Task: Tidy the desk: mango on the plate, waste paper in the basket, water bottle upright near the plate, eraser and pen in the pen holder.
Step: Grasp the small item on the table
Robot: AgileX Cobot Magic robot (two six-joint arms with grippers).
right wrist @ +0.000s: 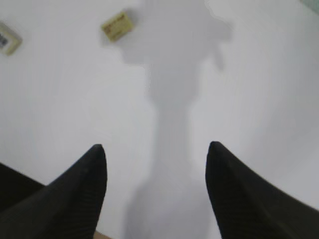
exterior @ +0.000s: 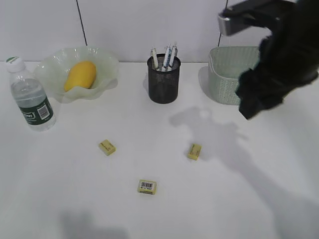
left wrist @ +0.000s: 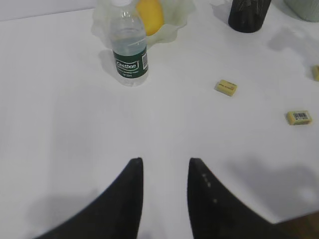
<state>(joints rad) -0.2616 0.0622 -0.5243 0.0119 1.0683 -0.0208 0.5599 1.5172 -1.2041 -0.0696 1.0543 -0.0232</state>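
The yellow mango (exterior: 80, 75) lies in the ruffled green plate (exterior: 107, 62) at the back left. The water bottle (exterior: 31, 94) stands upright just left of the plate. Pens (exterior: 165, 56) stick out of the black mesh pen holder (exterior: 164, 82). Three yellow erasers lie on the desk (exterior: 107, 147) (exterior: 194, 151) (exterior: 147, 186). The green basket (exterior: 227, 82) stands at the back right; no waste paper shows. My right arm (exterior: 279, 64) hangs in front of the basket. In its wrist view the right gripper (right wrist: 155, 148) is open and empty above bare desk, with an eraser (right wrist: 117, 26) ahead. The left gripper (left wrist: 165, 162) is open and empty, facing the bottle (left wrist: 129, 50).
A white wall closes the back of the white desk (exterior: 60, 189). In the left wrist view three erasers (left wrist: 226, 87) (left wrist: 299, 117) lie to the right of the bottle, and the pen holder (left wrist: 249, 15) stands at the top edge.
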